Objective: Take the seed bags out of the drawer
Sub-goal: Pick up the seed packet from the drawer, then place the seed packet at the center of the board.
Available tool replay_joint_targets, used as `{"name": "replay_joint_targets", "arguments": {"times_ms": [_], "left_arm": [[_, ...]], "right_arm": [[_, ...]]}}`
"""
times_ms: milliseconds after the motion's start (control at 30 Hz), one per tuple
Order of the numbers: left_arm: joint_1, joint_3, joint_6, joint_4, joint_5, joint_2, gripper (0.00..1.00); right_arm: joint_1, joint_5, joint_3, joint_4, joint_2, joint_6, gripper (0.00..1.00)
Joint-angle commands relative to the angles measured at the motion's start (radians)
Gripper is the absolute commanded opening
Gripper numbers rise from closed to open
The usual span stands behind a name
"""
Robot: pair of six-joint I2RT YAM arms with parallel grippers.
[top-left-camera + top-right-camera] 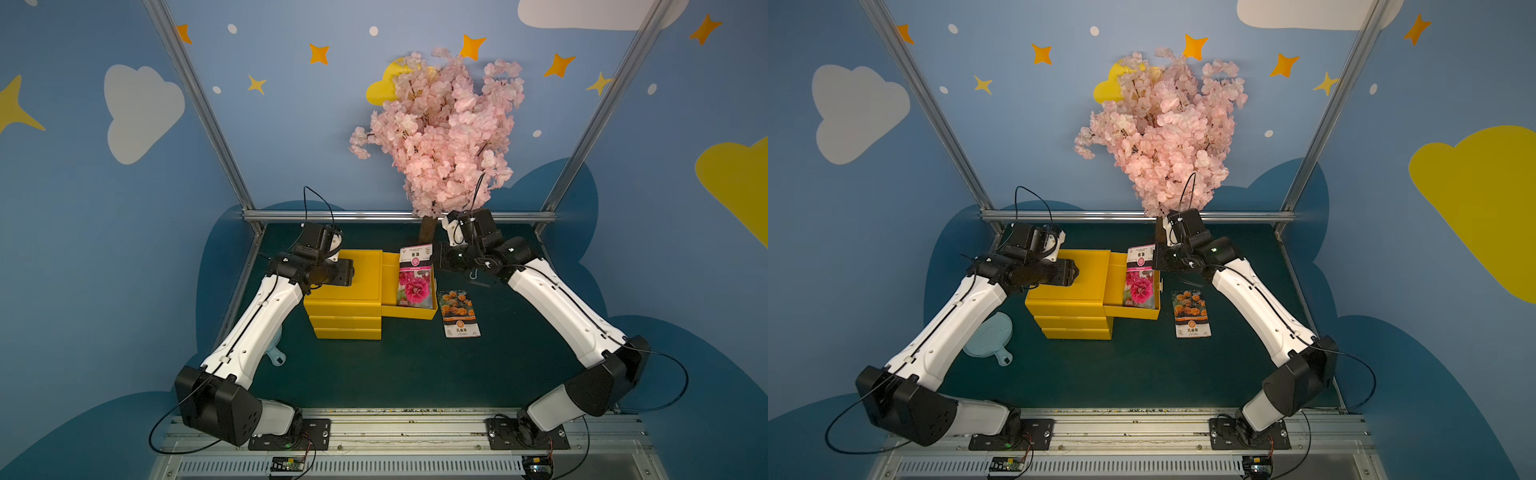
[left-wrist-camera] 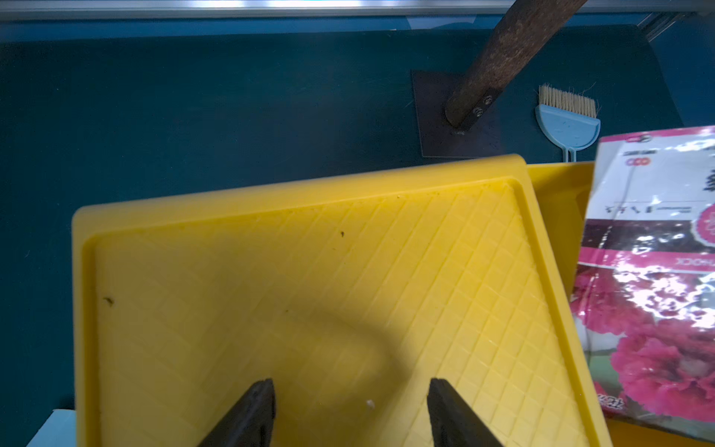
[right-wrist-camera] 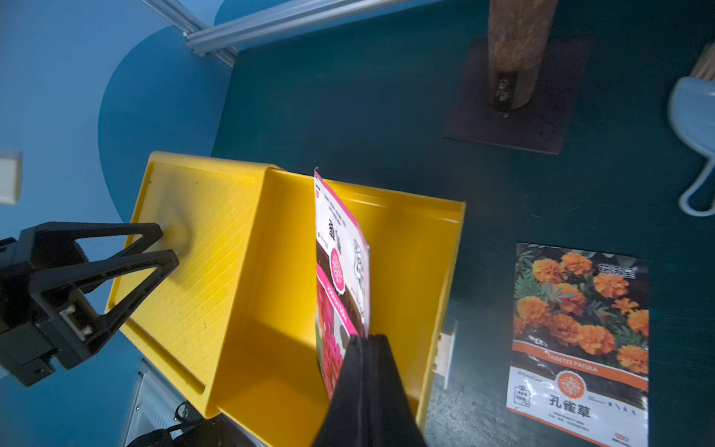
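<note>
1. So, in both top views half the job looks done. The marigold packet (image 1: 460, 313) lies flat on the tabletop (image 1: 415, 374) just beside the drawer (image 1: 409, 312). The pink-flower packet (image 1: 414, 278) stands tilted inside the pulled-out drawer, my right pincer (image 1: 435, 259) at its upper edge.
2. In the left wrist view my left pincer (image 2: 352, 387) is about half open and empty, over the cabinet top (image 2: 309, 290): hard yellow plastic, moulded diamond grid, raised rim. The pink-flower packet is glossy, crinkled film throwing glare.
3. In the right wrist view my right pincer is clamped shut on that packet's thin edge; the packet bows, floppy. The drawer is smooth-walled with a white handle tab (image 3: 445, 348). I judge one lift-out remains; I see no other packet inside.
</note>
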Motion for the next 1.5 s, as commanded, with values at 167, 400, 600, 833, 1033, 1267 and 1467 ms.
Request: {"name": "replay_joint_targets", "arguments": {"times_ms": [167,400,600,833,1033,1267,1467], "left_arm": [[0.006,-0.011,-0.013,-0.141,0.006,0.045,0.67],[0.005,0.000,-0.012,-0.147,0.008,0.044,0.67],[0.003,0.009,-0.011,-0.152,0.009,0.050,0.67],[0.002,0.023,-0.010,-0.159,0.013,0.056,0.67],[0.002,0.032,-0.010,-0.164,0.012,0.055,0.67],[0.002,0.031,-0.010,-0.165,0.011,0.056,0.67],[0.002,0.029,-0.010,-0.164,0.010,0.056,0.67]], "right_arm": [[-0.082,-0.010,-0.049,0.025,-0.106,-0.031,0.00],[-0.207,-0.139,-0.086,0.025,-0.183,-0.026,0.00],[-0.348,-0.242,-0.128,0.025,-0.251,-0.020,0.00],[-0.529,-0.324,-0.193,0.025,-0.326,-0.020,0.00],[-0.586,-0.366,-0.269,0.027,-0.306,-0.052,0.00],[-0.552,-0.399,-0.375,0.084,-0.201,-0.075,0.00],[-0.473,-0.391,-0.365,0.061,-0.041,-0.140,0.00]]}}
